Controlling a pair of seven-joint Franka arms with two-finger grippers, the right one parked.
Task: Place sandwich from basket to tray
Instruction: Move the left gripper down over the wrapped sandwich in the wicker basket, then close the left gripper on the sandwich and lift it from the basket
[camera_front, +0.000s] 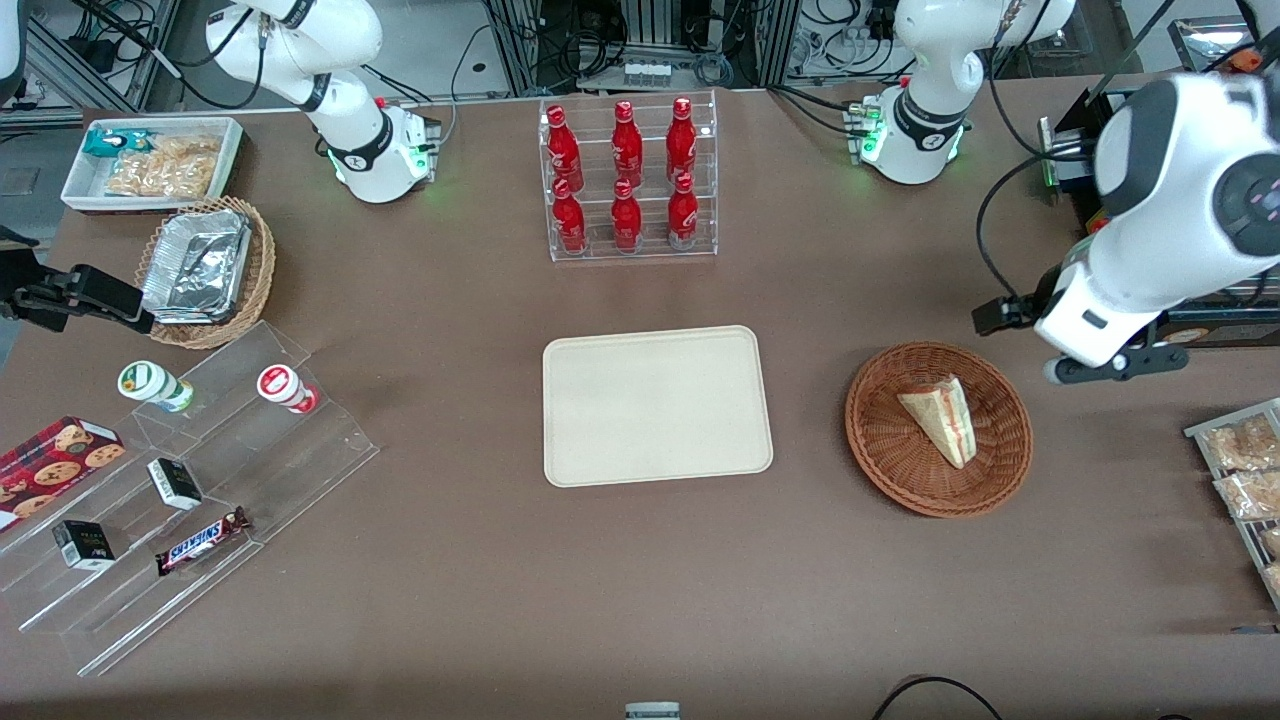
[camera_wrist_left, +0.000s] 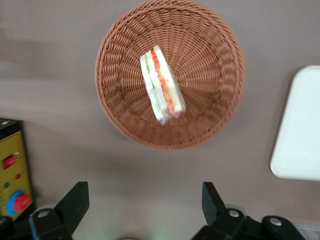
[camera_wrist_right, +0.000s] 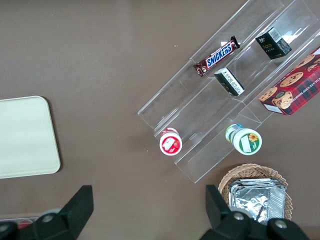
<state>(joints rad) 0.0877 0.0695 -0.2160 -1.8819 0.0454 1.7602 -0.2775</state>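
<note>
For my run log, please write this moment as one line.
phase: approach | gripper: open, above table beside basket | sandwich: in basket | tray: bare

A brown matte table fills nearly the whole front view. Off its edge at 12 o'clock stand aluminium frame posts, with black cables tangled around them. Pale grey floor shows between 11 and 12 o'clock. At 10 o'clock slanted metal struts cross. The light is even, and the shadows on the table are soft and faint.
</note>
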